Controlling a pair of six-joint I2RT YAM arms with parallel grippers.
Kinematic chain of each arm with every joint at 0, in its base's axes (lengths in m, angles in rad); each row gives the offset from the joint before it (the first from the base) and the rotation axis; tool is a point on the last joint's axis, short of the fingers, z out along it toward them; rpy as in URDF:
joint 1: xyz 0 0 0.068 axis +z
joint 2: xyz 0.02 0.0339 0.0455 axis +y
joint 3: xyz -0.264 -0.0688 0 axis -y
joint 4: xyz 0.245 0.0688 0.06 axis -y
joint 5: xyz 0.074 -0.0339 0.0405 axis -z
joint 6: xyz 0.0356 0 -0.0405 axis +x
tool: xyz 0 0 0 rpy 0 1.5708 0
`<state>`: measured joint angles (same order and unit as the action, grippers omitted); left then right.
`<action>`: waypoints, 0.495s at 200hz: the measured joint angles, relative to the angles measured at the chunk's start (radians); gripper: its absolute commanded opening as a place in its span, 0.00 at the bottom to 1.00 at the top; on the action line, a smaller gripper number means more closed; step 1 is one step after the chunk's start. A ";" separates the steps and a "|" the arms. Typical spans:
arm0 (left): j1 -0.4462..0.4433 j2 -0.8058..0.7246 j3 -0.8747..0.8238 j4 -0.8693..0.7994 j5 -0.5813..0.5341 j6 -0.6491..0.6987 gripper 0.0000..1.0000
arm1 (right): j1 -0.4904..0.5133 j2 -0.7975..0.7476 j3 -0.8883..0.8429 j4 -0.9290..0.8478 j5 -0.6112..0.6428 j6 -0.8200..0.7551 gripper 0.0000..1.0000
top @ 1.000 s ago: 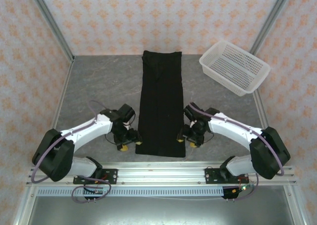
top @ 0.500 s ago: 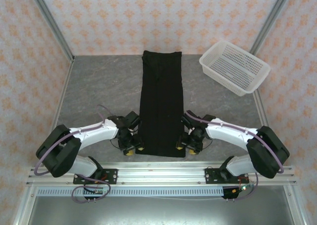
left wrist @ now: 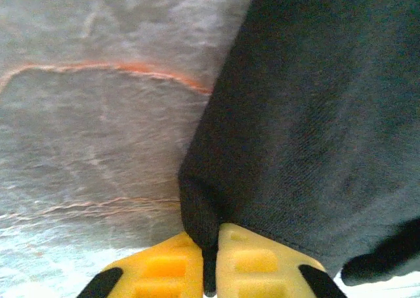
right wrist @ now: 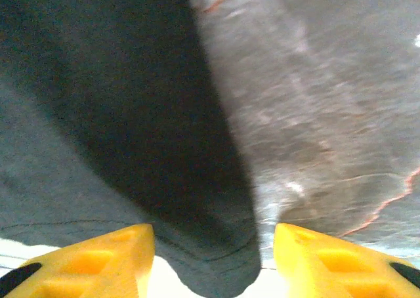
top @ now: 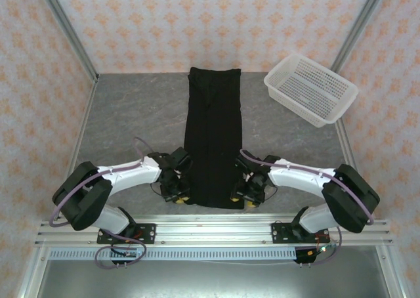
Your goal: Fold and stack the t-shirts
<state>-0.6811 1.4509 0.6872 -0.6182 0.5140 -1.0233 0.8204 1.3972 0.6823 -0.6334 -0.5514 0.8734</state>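
A plain black t-shirt [top: 213, 137], folded into a long narrow strip, lies down the middle of the grey table. Its rose print is hidden. My left gripper [top: 180, 196] is at the strip's near left corner, and its yellow fingers [left wrist: 157, 272] are shut on that corner of black cloth [left wrist: 308, 134]. My right gripper [top: 241, 197] is at the near right corner. In the right wrist view the yellow fingers [right wrist: 98, 258] stand open, with the cloth's corner [right wrist: 216, 265] lying between them, touching neither.
A white plastic basket [top: 310, 88] sits at the table's back right. Bare grey table [top: 131, 114] stretches to both sides of the shirt. Metal frame posts and patterned walls close in the table. The aluminium rail [top: 210, 231] runs along the near edge.
Both grippers have slid toward the near edge, down to the shirt's bottom corners. The left one has closed on its corner.
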 measured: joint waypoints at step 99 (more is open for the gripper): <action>-0.006 -0.071 -0.051 0.037 0.002 0.004 0.00 | 0.028 0.060 0.031 -0.026 0.035 0.058 0.07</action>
<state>-0.6876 1.3804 0.6361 -0.5816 0.5159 -1.0195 0.8486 1.4570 0.7136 -0.6598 -0.5159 0.9318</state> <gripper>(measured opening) 0.044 0.137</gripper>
